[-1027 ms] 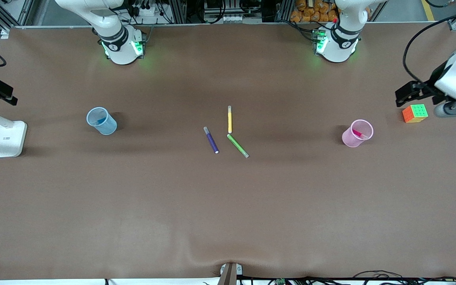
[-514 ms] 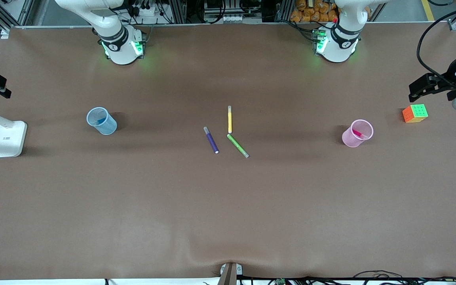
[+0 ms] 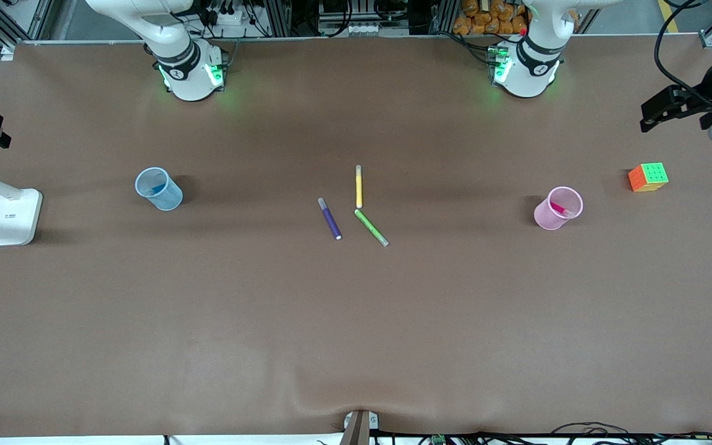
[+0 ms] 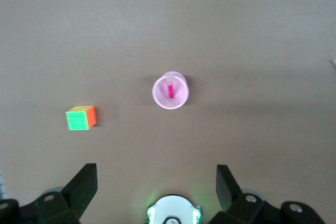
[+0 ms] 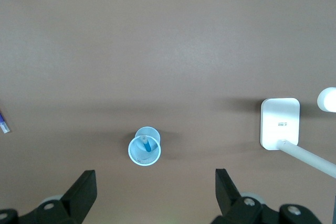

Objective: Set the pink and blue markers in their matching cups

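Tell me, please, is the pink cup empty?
No: the pink marker stands inside the upright pink cup.

Toward the right arm's end a cup (image 3: 169,199) holds a marker (image 3: 158,188); toward the left arm's end, another cup (image 3: 544,216) holds another marker (image 3: 559,208); three pens (image 3: 330,219) lie mid-frame between them on the bench (image 3: 356,334).
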Robot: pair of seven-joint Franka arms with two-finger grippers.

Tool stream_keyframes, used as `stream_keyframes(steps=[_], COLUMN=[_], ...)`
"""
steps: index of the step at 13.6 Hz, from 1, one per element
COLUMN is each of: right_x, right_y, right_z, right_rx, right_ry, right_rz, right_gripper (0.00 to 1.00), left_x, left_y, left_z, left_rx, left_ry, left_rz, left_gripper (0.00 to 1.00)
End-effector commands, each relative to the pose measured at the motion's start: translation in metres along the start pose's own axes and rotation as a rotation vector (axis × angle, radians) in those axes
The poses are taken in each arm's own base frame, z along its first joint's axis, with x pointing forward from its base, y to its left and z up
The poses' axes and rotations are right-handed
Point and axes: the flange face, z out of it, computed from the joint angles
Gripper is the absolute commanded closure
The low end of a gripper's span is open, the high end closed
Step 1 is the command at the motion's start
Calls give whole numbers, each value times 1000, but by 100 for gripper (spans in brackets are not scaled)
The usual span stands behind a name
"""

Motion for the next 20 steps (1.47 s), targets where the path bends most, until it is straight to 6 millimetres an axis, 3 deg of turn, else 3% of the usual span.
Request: stream_keyframes(steps=[1,13,15,16,20], right_x=[1,9,10,11,8], right_y=[-2,-18,-33,-43,-41], right_z=[-9,-2,-4,-3,-1], right_rx=[-10,-25,-27,-37,-26], right_ry=[-13,-33,-30,-32,-52], right_rz=[-3,-35,-43,2,121], right_gripper=[0,0,0,0,0], left_x=[-2,6,6,7,7], left_y=[0,-8,-8,-8,-4], left_z=[4,8,7,8,5], left_rx=[-55,-42,-42,-42,-41], left_ry=[12,1,4,2,7], left_rz=[-3,-5,-5,-7,1], left_gripper=[0,0,0,0,0])
